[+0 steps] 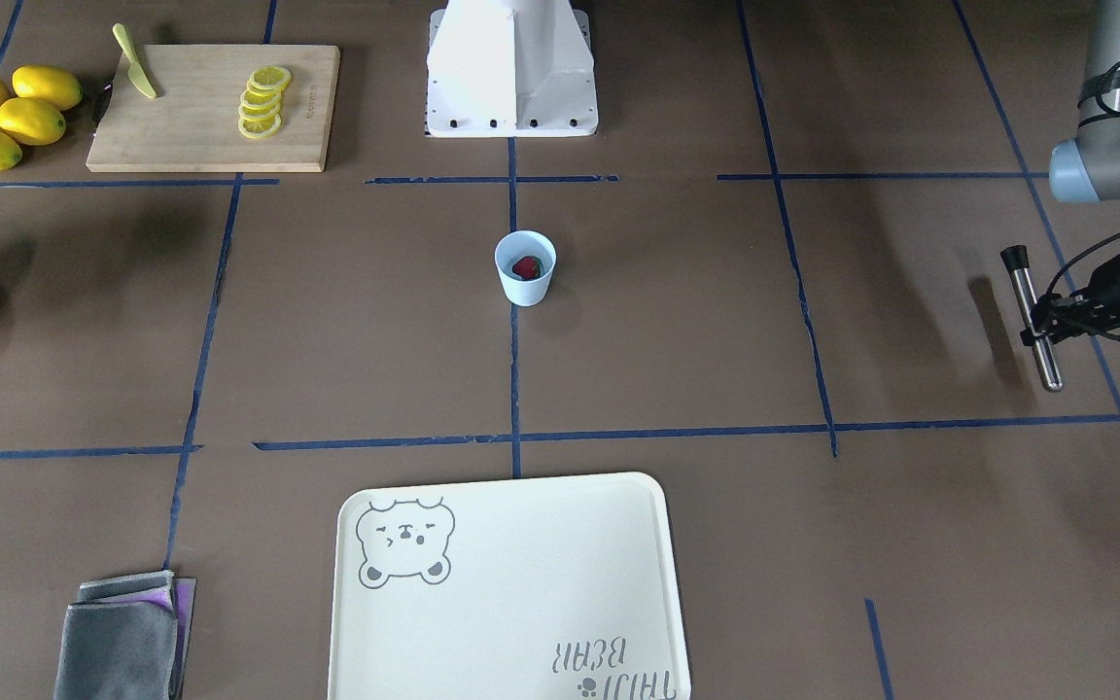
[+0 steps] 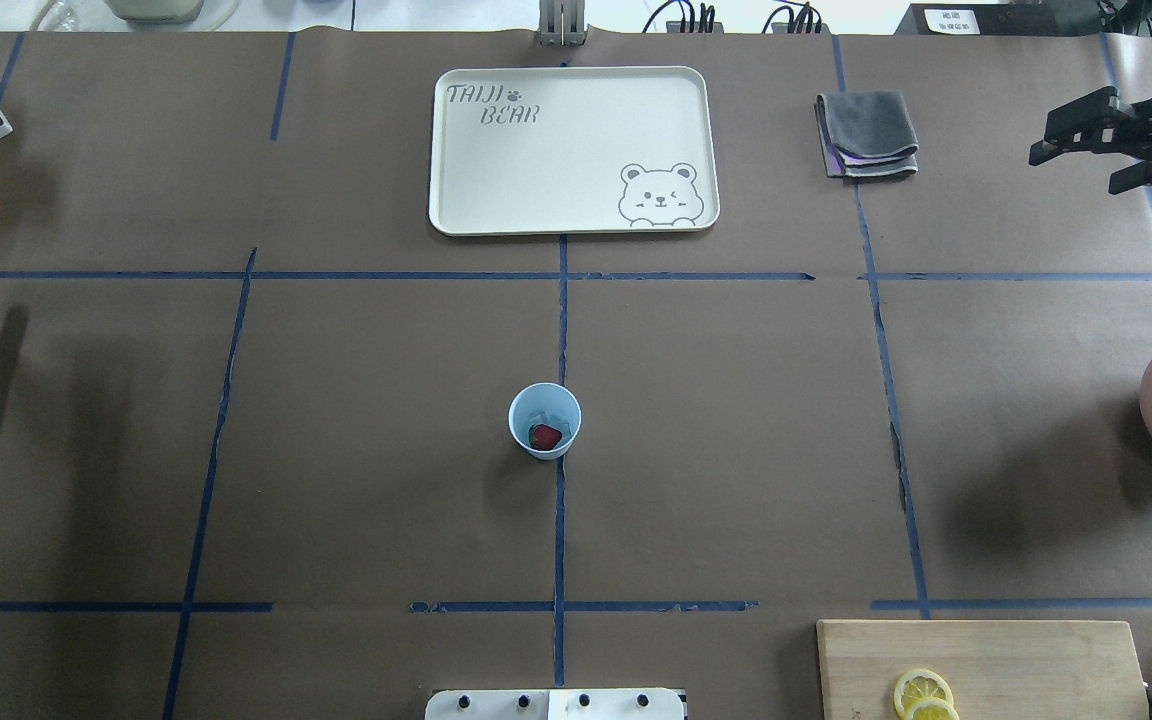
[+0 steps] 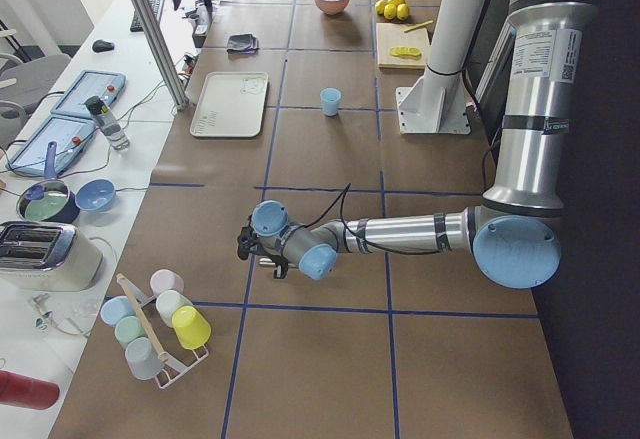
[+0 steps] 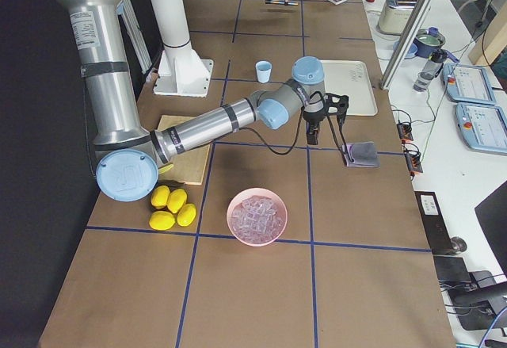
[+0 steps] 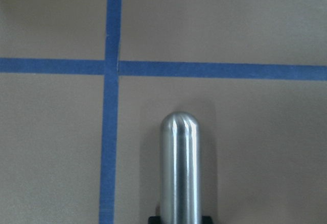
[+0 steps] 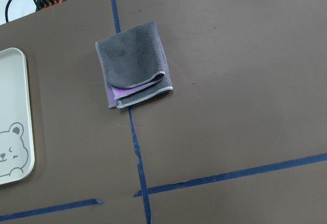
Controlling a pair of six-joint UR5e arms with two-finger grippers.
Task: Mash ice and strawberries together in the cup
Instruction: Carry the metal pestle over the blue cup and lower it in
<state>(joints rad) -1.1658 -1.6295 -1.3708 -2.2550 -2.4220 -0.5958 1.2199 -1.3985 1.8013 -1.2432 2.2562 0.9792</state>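
The pale-blue cup [image 1: 525, 282] stands upright at the table's middle, also in the overhead view [image 2: 526, 410]. Inside it lies a dark-red strawberry [image 2: 545, 436] next to a translucent ice lump [image 2: 556, 412]. My left gripper [image 1: 1041, 329] is shut on a metal rod [image 1: 1034, 321] with a black end, held above the table far to the cup's side; the rod's rounded tip shows in the left wrist view [image 5: 180, 168]. My right gripper [image 2: 1076, 160] is open and empty, hovering near the grey cloth, far from the cup.
A pink bowl [image 4: 238, 229] of ice [image 4: 257, 215] sits at my right table edge. A cream bear tray [image 2: 456, 215] and a folded grey cloth [image 2: 866, 130] lie beyond the cup. A cutting board [image 1: 200, 136] holds lemon slices and a knife, with lemons [image 1: 11, 115] beside it.
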